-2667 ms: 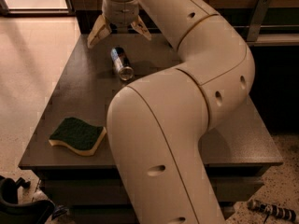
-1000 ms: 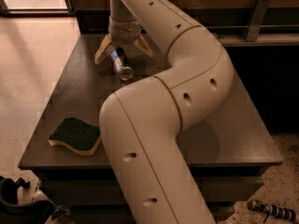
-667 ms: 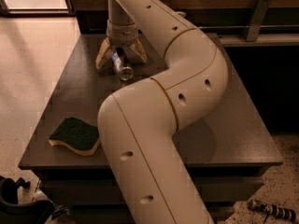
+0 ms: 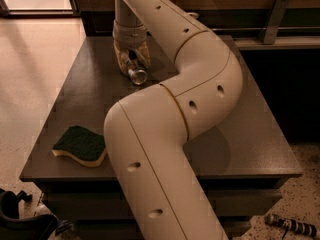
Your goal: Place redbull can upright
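Since the earlier frames the claw [image 4: 132,61] has been lowered from above the far end of the surface [image 4: 240,134] onto the redbull can [image 4: 136,75], and its fingers [image 4: 120,59] have been drawn in from a wide spread. They are now seen closing in on both sides of the can, but the can is not yet held between them. The can is lying on its side at the far left part of the surface, with its shiny silver end turned towards the camera. Its body is mostly hidden by the claw, and no lettering on it can be read. A green and yellow sponge [image 4: 80,145] is seen at the near left corner, well apart from the can.
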`<action>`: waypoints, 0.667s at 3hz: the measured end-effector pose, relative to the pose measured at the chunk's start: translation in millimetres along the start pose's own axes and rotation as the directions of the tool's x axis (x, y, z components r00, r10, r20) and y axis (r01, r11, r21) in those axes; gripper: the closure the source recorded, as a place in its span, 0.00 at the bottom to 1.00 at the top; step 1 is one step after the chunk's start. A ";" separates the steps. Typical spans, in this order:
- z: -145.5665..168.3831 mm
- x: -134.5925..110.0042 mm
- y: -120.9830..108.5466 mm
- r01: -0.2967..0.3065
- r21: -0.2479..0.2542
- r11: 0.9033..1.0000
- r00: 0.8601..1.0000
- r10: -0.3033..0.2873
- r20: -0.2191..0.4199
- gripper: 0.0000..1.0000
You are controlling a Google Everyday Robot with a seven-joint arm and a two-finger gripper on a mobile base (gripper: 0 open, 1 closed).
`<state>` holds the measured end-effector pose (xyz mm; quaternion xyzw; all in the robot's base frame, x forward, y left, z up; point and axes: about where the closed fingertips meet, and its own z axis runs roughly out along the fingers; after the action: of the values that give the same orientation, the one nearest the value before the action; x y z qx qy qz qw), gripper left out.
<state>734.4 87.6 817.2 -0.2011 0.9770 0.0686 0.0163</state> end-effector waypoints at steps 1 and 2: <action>-3.9 -0.1 0.5 0.000 0.000 1.000 1.000 0.000 0.000 0.83; 1.1 -11.0 2.1 0.000 -0.005 1.000 0.999 0.000 0.034 1.00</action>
<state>743.7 93.9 817.0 -0.1999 0.9764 0.0745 0.0323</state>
